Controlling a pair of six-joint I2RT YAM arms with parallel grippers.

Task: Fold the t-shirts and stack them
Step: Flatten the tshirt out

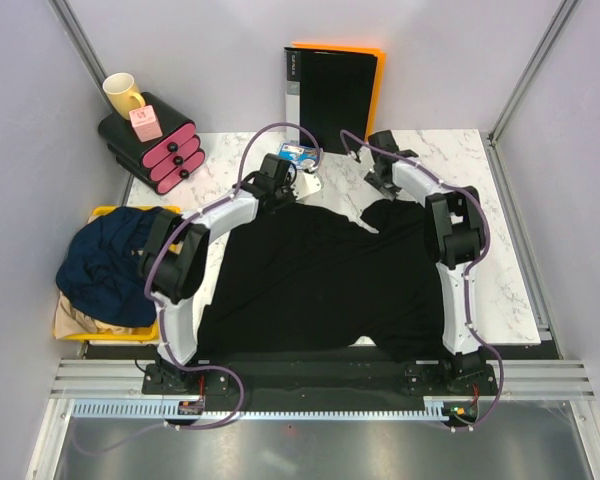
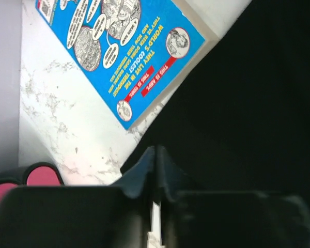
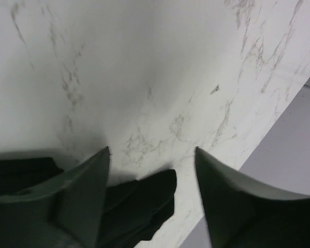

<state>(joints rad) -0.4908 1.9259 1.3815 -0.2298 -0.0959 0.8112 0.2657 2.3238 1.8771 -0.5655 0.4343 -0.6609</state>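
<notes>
While the blue booklet (image 2: 125, 49) reads "WORLD'S COOLEST", the left pincer (image 2: 155, 151) is closed, the right pincer (image 3: 152, 151) wide

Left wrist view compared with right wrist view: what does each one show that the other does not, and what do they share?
Only the left wrist view shows the blue printed booklet, the pink drawer fronts and the left pincer, shut at the edge of the black t-shirt. Only the right wrist view shows the right pincer, open around a fold of black cloth. Both show that t-shirt and the marble table.
</notes>
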